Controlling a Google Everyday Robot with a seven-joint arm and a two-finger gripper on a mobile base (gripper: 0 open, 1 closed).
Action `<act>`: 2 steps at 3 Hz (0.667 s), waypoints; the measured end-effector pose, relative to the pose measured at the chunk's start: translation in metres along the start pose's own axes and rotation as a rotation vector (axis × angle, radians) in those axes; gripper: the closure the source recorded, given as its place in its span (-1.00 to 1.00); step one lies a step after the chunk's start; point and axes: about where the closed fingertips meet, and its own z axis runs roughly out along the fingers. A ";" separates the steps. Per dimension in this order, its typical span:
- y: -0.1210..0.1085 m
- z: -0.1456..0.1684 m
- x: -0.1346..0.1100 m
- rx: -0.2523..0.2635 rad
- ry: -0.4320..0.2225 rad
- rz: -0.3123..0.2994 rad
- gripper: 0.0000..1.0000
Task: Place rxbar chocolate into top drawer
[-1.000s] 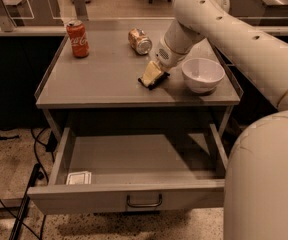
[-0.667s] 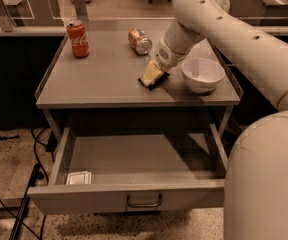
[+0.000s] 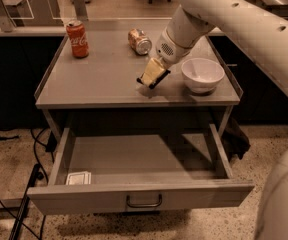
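Observation:
My gripper is low over the table top, at the middle right, just left of the bowl. It is shut on the rxbar chocolate, of which only a dark strip shows along the gripper's lower right edge. The top drawer is pulled wide open below the table top. Its flat grey front panel is nearest the camera, with a small bar handle at its centre. The gripper is above the table, behind the drawer's opening.
A small white square packet lies in the drawer's front left corner. On the table stand an upright red soda can at the back left, a can on its side behind the gripper, and a white bowl at the right. Cables lie on the floor at the left.

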 end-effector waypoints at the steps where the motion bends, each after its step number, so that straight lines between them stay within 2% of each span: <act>1: 0.028 -0.032 0.018 -0.124 -0.026 -0.093 1.00; 2: 0.042 -0.035 0.024 -0.184 -0.018 -0.164 1.00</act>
